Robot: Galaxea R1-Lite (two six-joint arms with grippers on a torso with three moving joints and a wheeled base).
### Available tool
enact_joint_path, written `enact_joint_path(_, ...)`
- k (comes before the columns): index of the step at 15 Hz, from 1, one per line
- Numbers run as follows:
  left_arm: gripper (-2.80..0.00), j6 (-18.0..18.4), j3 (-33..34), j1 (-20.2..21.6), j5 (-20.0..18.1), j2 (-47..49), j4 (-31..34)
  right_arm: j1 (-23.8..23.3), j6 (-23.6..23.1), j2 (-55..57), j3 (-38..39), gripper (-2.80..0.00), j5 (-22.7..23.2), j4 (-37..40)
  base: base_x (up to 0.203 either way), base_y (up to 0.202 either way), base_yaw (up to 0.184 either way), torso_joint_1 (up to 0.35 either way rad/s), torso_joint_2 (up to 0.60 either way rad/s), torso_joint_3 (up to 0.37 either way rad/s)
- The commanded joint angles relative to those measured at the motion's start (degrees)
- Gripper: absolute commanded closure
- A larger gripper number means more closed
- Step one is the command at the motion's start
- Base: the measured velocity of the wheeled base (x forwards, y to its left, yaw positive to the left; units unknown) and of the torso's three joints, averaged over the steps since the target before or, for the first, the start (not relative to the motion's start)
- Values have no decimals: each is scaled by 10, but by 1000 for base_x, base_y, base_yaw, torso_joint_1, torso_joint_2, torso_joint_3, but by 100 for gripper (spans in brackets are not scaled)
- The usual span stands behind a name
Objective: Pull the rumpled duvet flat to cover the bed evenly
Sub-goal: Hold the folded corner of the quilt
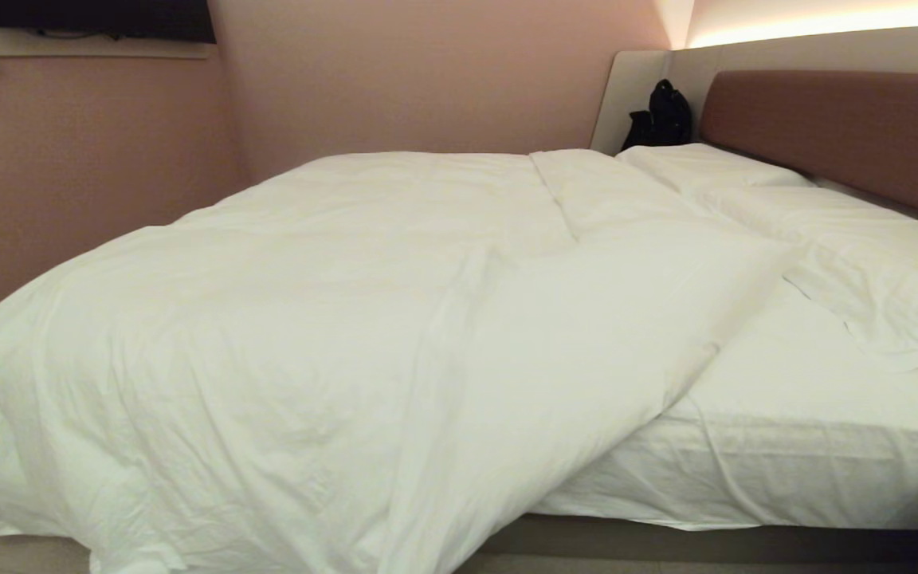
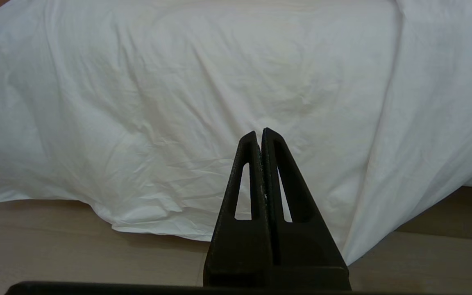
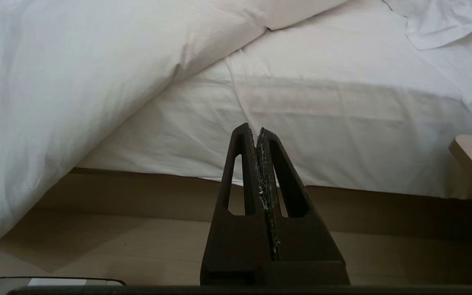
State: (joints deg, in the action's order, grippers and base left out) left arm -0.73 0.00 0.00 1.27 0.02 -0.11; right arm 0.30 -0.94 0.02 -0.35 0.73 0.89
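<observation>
Duvet (image 1: pixel 331 319) lies skewed over the bed (image 1: pixel 786 446), spilling off its near edge, bare sheet exposed toward the pillows (image 1: pixel 865 255). My left gripper (image 2: pixel 259 133) and right gripper (image 3: pixel 256 130) hang pinched closed, empty, facing the bedside.

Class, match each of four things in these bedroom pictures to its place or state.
Things:
1. duvet
2. pillows
3. black bag
4. left gripper

Places or states:
A. shut, holding nothing
B. in the corner beside the headboard
C. bunched to one side, hanging to the floor
D. along the headboard

Pairs: 1-C, 2-D, 3-B, 4-A
</observation>
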Motion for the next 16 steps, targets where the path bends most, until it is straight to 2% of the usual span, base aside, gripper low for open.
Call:
enact_joint_path(1,0,-1,0,0,1,0,-1,0,0,1,0,0,1,0,0,0,0,0,0,0)
enact_joint_path(6,0,-2,0,0,1,0,0,0,0,1,0,0,1,0,1,-19,3,0,1,1)
enact_joint_path(13,0,-4,0,0,1,0,0,0,0,1,0,0,1,0,0,-188,2,3,3,4)
enact_joint_path(16,0,-5,0,0,1,0,0,0,0,1,0,0,1,0,0,-77,3,-1,1,2)
